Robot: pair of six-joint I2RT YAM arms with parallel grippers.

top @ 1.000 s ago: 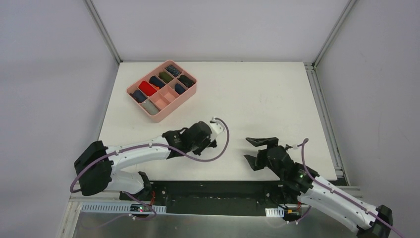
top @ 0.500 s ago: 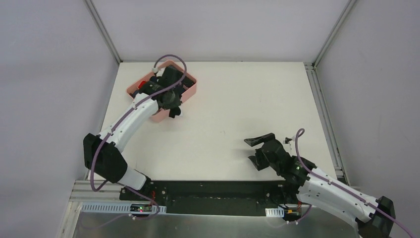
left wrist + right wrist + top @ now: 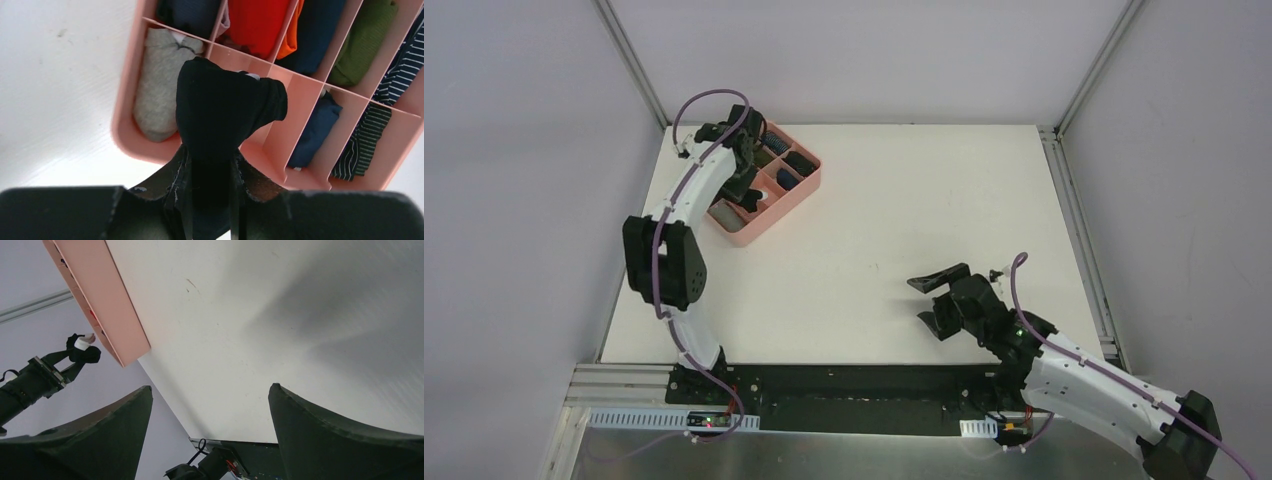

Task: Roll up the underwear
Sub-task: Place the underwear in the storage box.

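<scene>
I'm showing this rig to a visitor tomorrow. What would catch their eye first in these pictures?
The pink plastic compartment tray at the far left corner of the white table, packed with rolled cloth, a bright red roll loudest. Right over it, the left gripper has its jaws shut on a black cloth bundle of underwear. The right gripper hangs with jaws wide over the table's near right.

Black underwear (image 3: 225, 112) hangs bundled over tray (image 3: 123, 120), grey underwear (image 3: 159, 87) inside.

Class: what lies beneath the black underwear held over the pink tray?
Bare pink tray compartments, beside one holding grey underwear. The black underwear covers the floor directly below it.
</scene>
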